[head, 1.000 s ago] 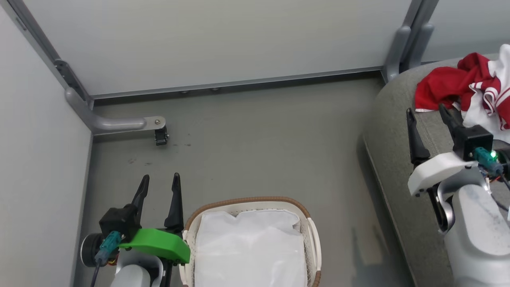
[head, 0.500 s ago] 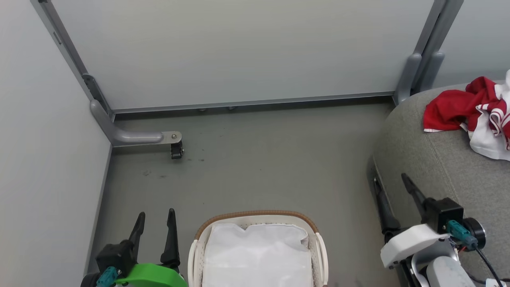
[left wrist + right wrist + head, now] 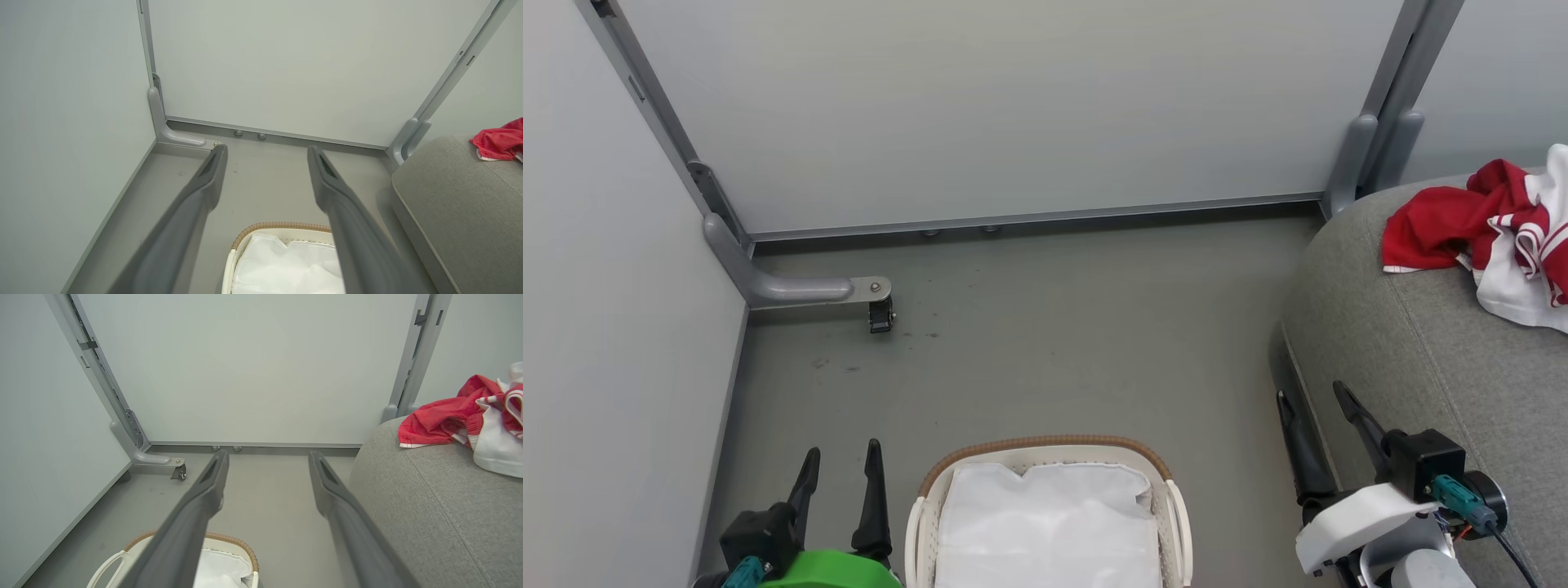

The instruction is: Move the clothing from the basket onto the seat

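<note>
The clothing [image 3: 1437,233] lies on the seat [image 3: 1421,343], well beyond my right gripper [image 3: 1311,392], spread wide and empty (my left gripper [image 3: 843,447] likewise, beside the basket [image 3: 1045,442]).

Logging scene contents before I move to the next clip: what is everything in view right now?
clothing: one heap, red with white panels, on the seat at far right; number of garments unclear
seat: one, grey fabric, right side
basket: one, white with brown rim, on the floor at bottom centre
cloth liner: one, white, inside the basket
partition panels: three, pale grey, left, back and right
frame foot with caster: one, grey metal, back left corner
floor: one, grey
left gripper: one, dark fingers, green housing, open, left of the basket
right gripper: one, dark fingers, white housing, open, by the seat's edge
</note>
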You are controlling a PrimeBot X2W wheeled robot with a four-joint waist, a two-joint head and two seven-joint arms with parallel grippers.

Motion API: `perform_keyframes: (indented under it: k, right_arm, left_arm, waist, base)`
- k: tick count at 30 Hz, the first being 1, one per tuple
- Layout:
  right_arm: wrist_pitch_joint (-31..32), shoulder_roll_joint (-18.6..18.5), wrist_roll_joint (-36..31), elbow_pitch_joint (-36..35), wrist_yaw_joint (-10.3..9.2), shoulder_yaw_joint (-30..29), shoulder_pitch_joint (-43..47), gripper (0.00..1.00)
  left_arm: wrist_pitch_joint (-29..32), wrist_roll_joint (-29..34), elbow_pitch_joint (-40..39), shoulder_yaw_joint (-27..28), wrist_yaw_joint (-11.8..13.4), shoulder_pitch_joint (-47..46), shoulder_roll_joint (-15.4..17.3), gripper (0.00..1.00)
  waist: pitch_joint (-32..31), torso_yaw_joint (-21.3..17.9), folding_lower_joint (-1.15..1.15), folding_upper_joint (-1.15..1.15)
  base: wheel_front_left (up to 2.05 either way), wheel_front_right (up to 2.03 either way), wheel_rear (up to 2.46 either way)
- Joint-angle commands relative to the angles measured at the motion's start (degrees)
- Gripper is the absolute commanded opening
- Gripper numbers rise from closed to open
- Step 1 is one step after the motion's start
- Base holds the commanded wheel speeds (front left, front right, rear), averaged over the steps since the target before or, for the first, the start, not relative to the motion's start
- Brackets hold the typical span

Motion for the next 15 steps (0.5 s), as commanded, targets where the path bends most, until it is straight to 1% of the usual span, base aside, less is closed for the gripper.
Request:
perform_keyframes:
  k: [1, 12, 13, 15]
  right_arm:
    - [-0.10, -0.20, 0.36, -0.10, -0.08, -0.09, 0.32, 1.00]
    - [-0.10, -0.19, 0.68, -0.07, -0.08, -0.42, 0.32, 1.00]
    - [0.00, 0.00, 0.55, -0.01, 0.00, -0.30, 0.01, 0.00]
    - [0.06, 0.14, 0.67, 0.74, 0.00, -0.29, 0.18, 0.00]
  left_arm:
    - [-0.02, 0.12, 0.11, 0.26, 0.28, 0.17, 0.07, 1.00]
    - [-0.02, -0.29, 1.06, 0.70, 0.43, -0.27, 0.06, 1.00]
    - [0.00, -0.17, 0.89, 0.54, 0.22, -0.03, 0.00, 0.00]
    - [0.06, -0.28, 1.64, 0.42, 0.19, 0.04, -0.01, 0.00]
  waist:
    - [0.01, 0.04, 0.00, 0.00]
    - [0.02, 0.04, 0.00, 0.00]
    - [0.02, 0.05, 0.00, 0.00]
    - [0.02, 0.04, 0.00, 0.00]
  base:
    - [0.00, 0.00, 0.00]
    - [0.00, 0.00, 0.00]
    - [0.00, 0.00, 0.00]
    - [0.00, 0.00, 0.00]
